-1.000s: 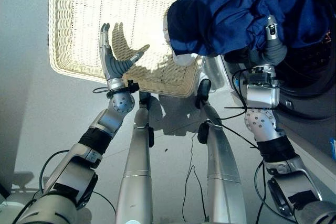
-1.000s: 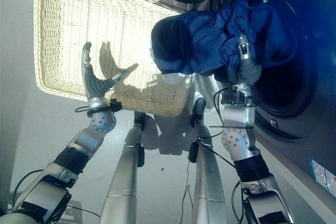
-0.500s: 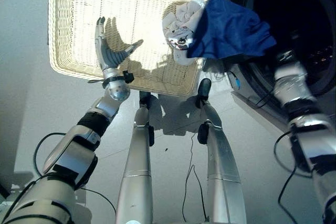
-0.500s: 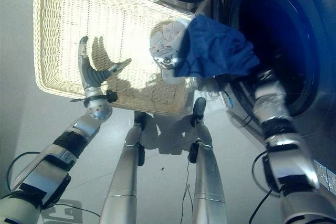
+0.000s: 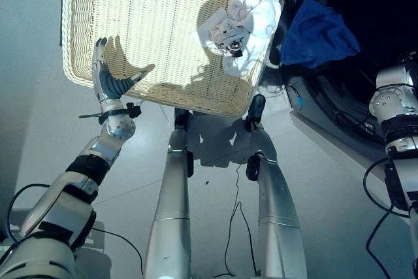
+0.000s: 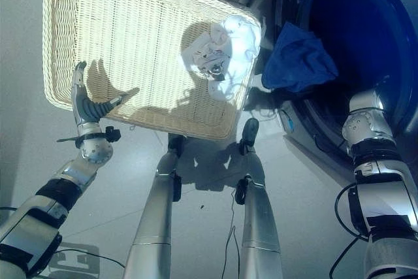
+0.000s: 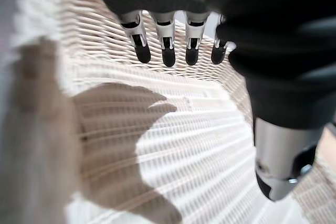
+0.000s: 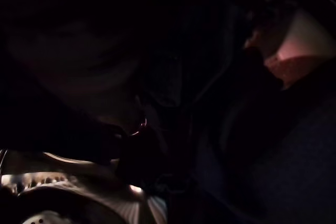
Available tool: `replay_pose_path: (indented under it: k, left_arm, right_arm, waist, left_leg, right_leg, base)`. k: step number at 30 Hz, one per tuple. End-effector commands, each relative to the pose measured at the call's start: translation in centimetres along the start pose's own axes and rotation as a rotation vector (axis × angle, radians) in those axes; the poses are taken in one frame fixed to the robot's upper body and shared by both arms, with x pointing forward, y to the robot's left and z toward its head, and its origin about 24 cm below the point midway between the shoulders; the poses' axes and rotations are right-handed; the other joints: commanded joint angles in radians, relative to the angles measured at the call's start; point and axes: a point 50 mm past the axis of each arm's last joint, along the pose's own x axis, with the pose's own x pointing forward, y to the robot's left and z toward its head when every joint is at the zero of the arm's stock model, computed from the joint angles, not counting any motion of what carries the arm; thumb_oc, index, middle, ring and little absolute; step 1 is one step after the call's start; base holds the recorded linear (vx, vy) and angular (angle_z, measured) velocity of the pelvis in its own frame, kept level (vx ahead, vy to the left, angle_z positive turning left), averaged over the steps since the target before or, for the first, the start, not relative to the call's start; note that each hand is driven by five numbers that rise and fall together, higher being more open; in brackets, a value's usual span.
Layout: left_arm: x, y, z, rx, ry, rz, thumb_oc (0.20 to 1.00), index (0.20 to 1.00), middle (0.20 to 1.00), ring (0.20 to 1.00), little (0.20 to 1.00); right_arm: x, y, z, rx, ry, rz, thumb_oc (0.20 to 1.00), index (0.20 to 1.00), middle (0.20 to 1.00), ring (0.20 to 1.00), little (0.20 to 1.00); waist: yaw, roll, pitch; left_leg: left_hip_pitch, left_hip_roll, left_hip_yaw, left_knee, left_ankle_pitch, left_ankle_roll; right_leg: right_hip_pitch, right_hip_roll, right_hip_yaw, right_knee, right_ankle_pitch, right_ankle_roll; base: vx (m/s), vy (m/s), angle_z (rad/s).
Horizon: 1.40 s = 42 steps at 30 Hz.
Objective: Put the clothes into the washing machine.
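We see our left hand (image 5: pixel 108 83) held up at the near edge of the white wicker basket (image 5: pixel 85 4), fingers straight and spread, thumb out to the side, holding nothing. In its wrist view the dark fingertips (image 7: pixel 168 56) hang free above the basket's woven floor, and the hand's shadow falls across the weave.

A blue garment (image 5: pixel 318 32) hangs over the lip of the washing machine's round opening (image 6: pixel 366 44), on the side nearest the basket. It is bunched, its longer side running roughly from the basket-side rim inward toward the dark drum, with one corner drooping down over the rim. Part of it lies inside the opening and part lies outside.

A crumpled white garment (image 5: pixel 243 21) sits in the basket's corner closest to the machine, pressed against the wicker wall, with its long axis running along that wall.

Our right arm reaches into the drum from below the opening, and the right hand itself is hidden in the dark interior. Its wrist view is almost black, so we cannot tell whether its fingers are open or closed, or whether they touch the blue garment.

The basket stands on the pale floor (image 5: pixel 39 135) just beside the machine.
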Motion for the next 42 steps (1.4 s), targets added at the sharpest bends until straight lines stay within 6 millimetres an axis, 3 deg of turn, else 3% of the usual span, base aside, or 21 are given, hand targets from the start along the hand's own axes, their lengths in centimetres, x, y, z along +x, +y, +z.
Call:
replay_pose_path:
  k: [1, 5, 6, 8, 9, 11, 14, 19, 22, 32, 42]
  left_arm:
    - [-0.4, -0.2, 0.1, 0.037, -0.079, -0.040, 1.000, 1.000, 1.000, 1.000, 1.000]
    - [0.0, -1.1, 1.3, 0.064, -0.158, -0.101, 1.000, 1.000, 1.000, 1.000, 1.000]
    - [0.3, -1.5, 2.0, 0.078, -0.204, -0.128, 1.000, 1.000, 1.000, 1.000, 1.000]
    - [0.5, -1.7, 2.4, 0.078, -0.225, -0.141, 1.000, 1.000, 1.000, 1.000, 1.000]
    - [0.8, -1.9, 2.8, 0.078, -0.246, -0.154, 1.000, 1.000, 1.000, 1.000, 1.000]
    - [1.6, -2.5, 4.4, 0.094, -0.319, -0.187, 1.000, 1.000, 1.000, 1.000, 1.000]
    - [2.2, -2.6, 5.4, 0.085, -0.358, -0.206, 1.000, 1.000, 1.000, 1.000, 1.000]
    - [2.9, -2.6, 7.0, 0.079, -0.423, -0.253, 1.000, 1.000, 1.000, 1.000, 1.000]
    - [2.9, -2.7, 7.5, 0.081, -0.455, -0.273, 1.000, 1.000, 1.000, 1.000, 1.000]
    - [2.4, -4.2, 10.2, 0.023, -0.560, -0.361, 1.000, 1.000, 1.000, 1.000, 1.000]
    - [1.3, -6.7, 13.4, -0.054, -0.647, -0.437, 1.000, 1.000, 1.000, 1.000, 1.000]
  right_arm:
    - [6.5, -0.6, 12.3, -0.050, -0.337, -0.002, 1.000, 1.000, 1.000, 1.000, 1.000]
    - [7.5, -1.1, 9.6, -0.345, -0.237, 0.013, 1.000, 1.000, 1.000, 1.000, 1.000]
    - [7.6, -1.3, 9.2, -0.601, -0.328, -0.021, 1.000, 1.000, 1.000, 1.000, 1.000]
    - [7.7, -1.4, 8.6, -0.744, -0.322, -0.019, 1.000, 1.000, 1.000, 1.000, 1.000]
    - [7.8, -1.5, 8.2, -0.917, -0.355, -0.028, 1.000, 1.000, 1.000, 1.000, 1.000]
    - [7.4, -0.7, 9.3, -1.282, -0.536, -0.113, 1.000, 1.000, 1.000, 1.000, 1.000]
    - [6.8, 0.4, 10.0, -1.435, -0.591, -0.135, 1.000, 1.000, 1.000, 1.000, 1.000]
    - [5.2, 2.5, 10.5, -1.521, -0.675, -0.135, 1.000, 1.000, 1.000, 1.000, 1.000]
    - [4.9, 2.6, 10.2, -1.519, -0.688, -0.129, 1.000, 1.000, 1.000, 1.000, 1.000]
    - [2.2, 4.9, 8.6, -1.273, -0.824, 0.009, 1.000, 1.000, 1.000, 1.000, 1.000]
    - [-0.4, 5.1, 4.7, -1.120, -0.837, 0.225, 1.000, 1.000, 1.000, 1.000, 1.000]
  waist:
    - [-0.047, -0.004, -0.013]
    - [-0.038, 0.001, -0.013]
    - [-0.036, 0.002, -0.013]
    - [-0.034, 0.003, -0.013]
    - [-0.031, 0.003, -0.013]
    - [-0.021, 0.009, -0.013]
    - [-0.017, 0.015, -0.013]
    - [-0.010, 0.022, -0.013]
    - [-0.007, 0.022, -0.013]
    - [-0.023, 0.028, -0.013]
    - [-0.050, 0.018, -0.013]
  left_leg:
    - [0.128, -0.105, -0.013, -0.154, 0.044, 0.068]
    - [0.125, -0.114, -0.015, -0.157, 0.046, 0.074]
    - [0.121, -0.115, -0.013, -0.155, 0.048, 0.078]
    - [0.118, -0.115, -0.012, -0.152, 0.049, 0.077]
    - [0.115, -0.117, -0.014, -0.152, 0.051, 0.079]
    - [0.103, -0.118, -0.018, -0.152, 0.055, 0.085]
    - [0.095, -0.120, -0.021, -0.154, 0.057, 0.087]
    - [0.094, -0.124, -0.020, -0.163, 0.054, 0.088]
    - [0.091, -0.123, -0.020, -0.167, 0.055, 0.089]
    - [0.079, -0.121, -0.007, -0.159, 0.043, 0.087]
    - [0.069, -0.118, 0.006, -0.153, 0.031, 0.084]
  right_leg:
    - [0.093, 0.120, -0.087, 0.059, -0.071, 0.080]
    - [0.092, 0.122, -0.085, 0.050, -0.066, 0.076]
    - [0.089, 0.122, -0.087, 0.050, -0.062, 0.076]
    - [0.087, 0.122, -0.088, 0.048, -0.060, 0.078]
    - [0.087, 0.121, -0.088, 0.047, -0.058, 0.078]
    - [0.078, 0.117, -0.095, 0.053, -0.061, 0.077]
    - [0.070, 0.116, -0.098, 0.055, -0.063, 0.076]
    - [0.069, 0.115, -0.103, 0.045, -0.066, 0.078]
    - [0.068, 0.112, -0.107, 0.043, -0.066, 0.079]
    - [0.049, 0.109, -0.099, 0.051, -0.074, 0.083]
    - [0.034, 0.114, -0.085, 0.054, -0.072, 0.090]
  base:
    - [0.01, 0.010, 0.03]
    - [0.00, -0.006, 0.02]
    - [0.01, -0.031, 0.04]
    - [0.00, -0.035, 0.03]
    - [0.00, -0.051, 0.01]
    - [0.00, -0.051, 0.01]
    - [0.00, -0.011, 0.00]
    - [0.00, -0.001, 0.01]
    - [0.00, 0.000, 0.00]
    - [0.00, 0.018, 0.00]
    - [0.00, 0.006, 0.00]
